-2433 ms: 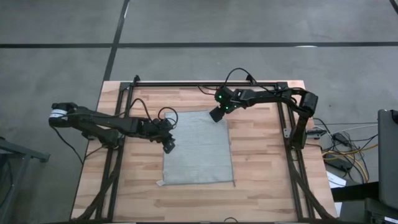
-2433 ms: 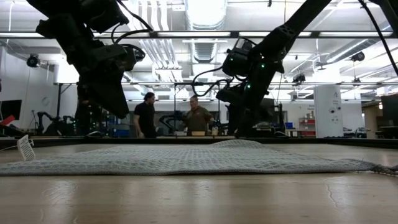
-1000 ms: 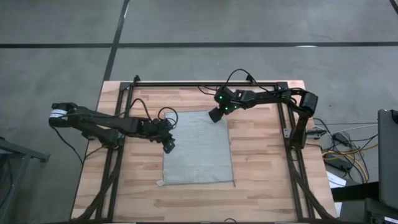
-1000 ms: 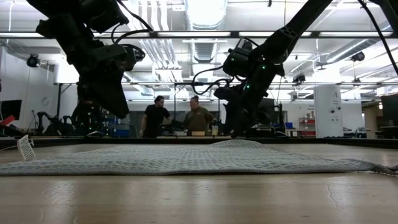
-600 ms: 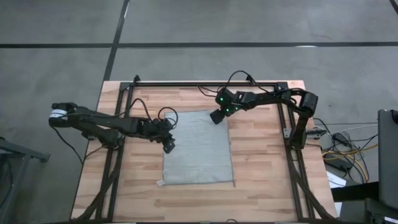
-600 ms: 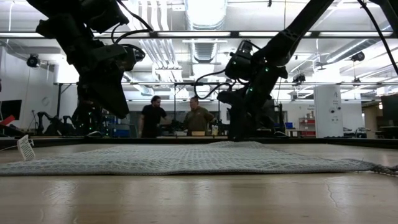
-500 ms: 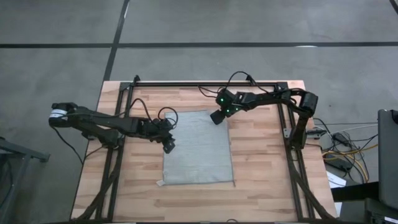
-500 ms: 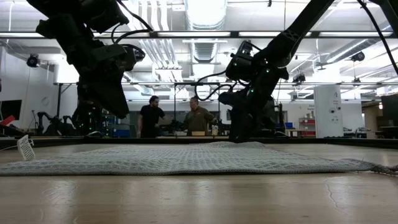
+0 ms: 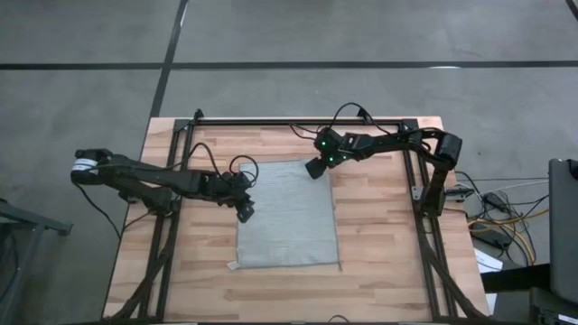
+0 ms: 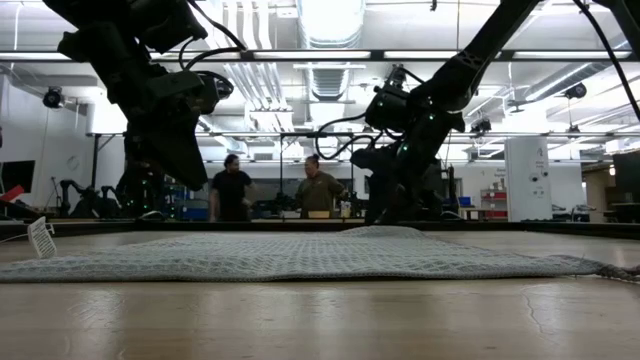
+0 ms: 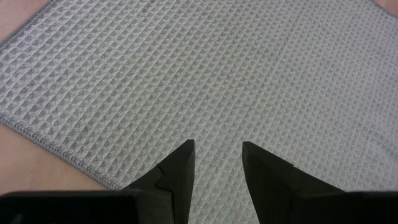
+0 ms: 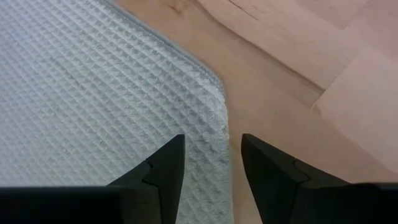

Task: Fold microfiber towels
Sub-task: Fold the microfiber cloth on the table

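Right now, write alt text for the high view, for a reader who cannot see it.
Seen from above, a grey-green towel lies flat on a wooden table. The left tool hovers at its left edge, and the right tool at its far right corner, both open.

Grey-green waffle-weave towel [image 9: 287,215], white tag [image 10: 41,238]
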`<control>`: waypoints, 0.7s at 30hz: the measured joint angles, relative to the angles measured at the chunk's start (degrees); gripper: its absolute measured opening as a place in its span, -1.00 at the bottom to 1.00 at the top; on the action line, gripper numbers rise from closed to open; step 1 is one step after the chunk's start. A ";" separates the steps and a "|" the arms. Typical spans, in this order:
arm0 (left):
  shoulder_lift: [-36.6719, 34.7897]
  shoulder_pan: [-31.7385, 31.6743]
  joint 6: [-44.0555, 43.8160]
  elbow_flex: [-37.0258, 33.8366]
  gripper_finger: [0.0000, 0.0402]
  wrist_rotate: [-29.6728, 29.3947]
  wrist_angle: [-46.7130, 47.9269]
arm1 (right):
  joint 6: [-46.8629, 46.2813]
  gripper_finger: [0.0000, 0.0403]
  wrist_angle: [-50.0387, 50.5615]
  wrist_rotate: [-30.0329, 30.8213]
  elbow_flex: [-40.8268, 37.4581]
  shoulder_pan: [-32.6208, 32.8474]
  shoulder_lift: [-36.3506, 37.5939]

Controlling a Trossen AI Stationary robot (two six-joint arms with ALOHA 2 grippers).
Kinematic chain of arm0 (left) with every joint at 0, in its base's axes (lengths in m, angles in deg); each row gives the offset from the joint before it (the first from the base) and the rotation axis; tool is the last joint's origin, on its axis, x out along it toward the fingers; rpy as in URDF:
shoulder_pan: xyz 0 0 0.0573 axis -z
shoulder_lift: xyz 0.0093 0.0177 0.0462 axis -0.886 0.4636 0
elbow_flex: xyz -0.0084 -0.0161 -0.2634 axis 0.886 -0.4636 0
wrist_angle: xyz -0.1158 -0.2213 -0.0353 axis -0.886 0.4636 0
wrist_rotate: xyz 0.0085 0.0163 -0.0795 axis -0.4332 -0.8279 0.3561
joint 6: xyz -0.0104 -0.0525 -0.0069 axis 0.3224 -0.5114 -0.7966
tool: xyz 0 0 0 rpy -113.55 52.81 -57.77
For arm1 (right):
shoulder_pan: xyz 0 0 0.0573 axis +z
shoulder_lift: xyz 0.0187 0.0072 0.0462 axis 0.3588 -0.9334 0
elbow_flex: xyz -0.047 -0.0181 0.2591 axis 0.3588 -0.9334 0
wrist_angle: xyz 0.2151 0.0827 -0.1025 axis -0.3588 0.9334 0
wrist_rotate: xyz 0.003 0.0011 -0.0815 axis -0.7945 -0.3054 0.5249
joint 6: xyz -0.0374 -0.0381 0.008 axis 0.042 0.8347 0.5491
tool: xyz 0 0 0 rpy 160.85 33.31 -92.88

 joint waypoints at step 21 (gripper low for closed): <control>0.00 -0.01 0.02 0.00 -0.31 0.00 0.02 | 0.43 -0.68 0.28 -2.05 0.00 0.03 0.00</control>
